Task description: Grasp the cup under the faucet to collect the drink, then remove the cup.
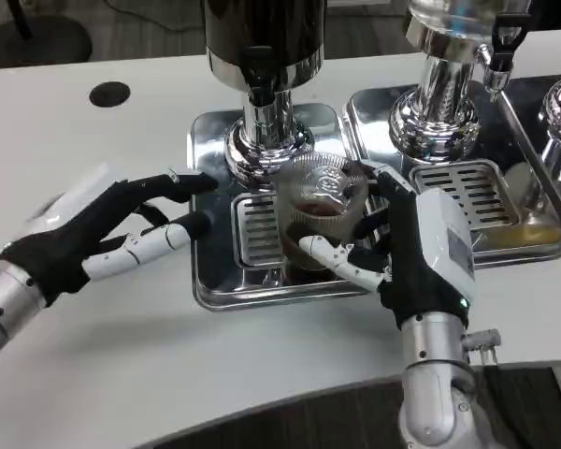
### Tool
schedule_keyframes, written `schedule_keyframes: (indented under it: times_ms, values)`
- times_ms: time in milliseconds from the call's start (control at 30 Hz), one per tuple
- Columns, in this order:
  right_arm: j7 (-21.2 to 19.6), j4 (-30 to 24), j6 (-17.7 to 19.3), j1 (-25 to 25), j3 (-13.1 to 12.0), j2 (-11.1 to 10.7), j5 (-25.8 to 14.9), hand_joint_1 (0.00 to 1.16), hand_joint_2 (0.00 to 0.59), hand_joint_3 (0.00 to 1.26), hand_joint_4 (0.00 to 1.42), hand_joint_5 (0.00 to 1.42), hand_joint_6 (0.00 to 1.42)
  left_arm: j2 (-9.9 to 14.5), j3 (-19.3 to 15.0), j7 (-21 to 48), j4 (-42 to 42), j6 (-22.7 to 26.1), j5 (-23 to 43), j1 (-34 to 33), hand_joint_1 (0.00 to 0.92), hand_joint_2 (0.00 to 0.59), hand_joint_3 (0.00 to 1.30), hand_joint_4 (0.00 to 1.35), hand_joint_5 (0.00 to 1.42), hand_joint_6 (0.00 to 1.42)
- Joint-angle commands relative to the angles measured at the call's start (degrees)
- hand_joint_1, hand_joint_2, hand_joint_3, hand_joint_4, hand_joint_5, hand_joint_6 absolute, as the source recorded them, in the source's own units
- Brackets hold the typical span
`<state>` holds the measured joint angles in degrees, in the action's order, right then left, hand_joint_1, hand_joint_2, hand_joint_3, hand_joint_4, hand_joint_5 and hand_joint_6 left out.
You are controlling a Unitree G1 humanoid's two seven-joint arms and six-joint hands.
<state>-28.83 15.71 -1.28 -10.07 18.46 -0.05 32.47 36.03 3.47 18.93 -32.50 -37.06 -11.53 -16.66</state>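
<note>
- Cup point(320, 210): clear, ribbed plastic with dark drink in its lower part; it is held in the air above the drip tray point(215, 281), to the right of the slotted grate and the black dispenser's chrome column point(266, 112), and sits inside the grasp of my right hand.
- Right hand point(407, 248): wrapped around the cup from its right side; my thumb crosses the front of the cup low down, and my other fingers point(388, 182) curl around its far side. White back faces up.
- Left hand point(103, 238): holds nothing, fingers spread and reaching toward the tray; the fingertips lie at the tray's left edge, and the cup is a little way beyond them, untouched by this hand.
- Second dispenser point(444, 79): chrome column with a black-handled tap, standing past my right hand and slightly to its right, on its own tray with a grate point(467, 192).
- Table point(93, 374): white, under both my forearms; a round black hole point(109, 94) lies beyond my left hand.
</note>
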Motion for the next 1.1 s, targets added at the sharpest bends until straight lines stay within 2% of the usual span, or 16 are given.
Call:
schedule_keyframes:
  times_ms: [33,367,567,900,1100]
  values:
    - [0.41,-5.9,-0.18,2.79,0.02,-0.19,1.09,0.67,0.222,0.44,0.48,0.7,0.93,0.08,-0.13,1.22,1.29,-0.97,1.02,1.13,0.0,0.149,0.28,0.22,0.23,0.44]
    - [3.73,-17.73,-1.58,11.79,0.64,-0.58,3.01,0.67,0.222,0.45,0.48,0.71,0.93,0.07,-0.89,4.16,10.09,0.66,4.4,7.89,0.0,0.149,0.28,0.21,0.23,0.44]
    - [5.73,-23.17,-2.13,16.16,0.83,-0.6,4.06,0.67,0.225,0.45,0.48,0.71,0.93,1.17,-2.5,5.66,16.66,2.43,6.43,13.08,0.0,0.149,0.28,0.21,0.23,0.44]
    - [7.46,-26.65,-1.57,19.6,0.73,-0.68,4.56,0.67,0.229,0.45,0.49,0.71,0.93,3.14,-5.76,4.51,23.4,1.71,3.87,18.56,0.0,0.144,0.28,0.21,0.22,0.42]
    - [8.03,-27.47,-1.42,20.54,0.32,-0.86,4.46,0.67,0.23,0.45,0.49,0.72,0.94,2.87,-6.62,4.44,24.8,1.98,2.77,19.51,0.0,0.144,0.27,0.19,0.19,0.36]
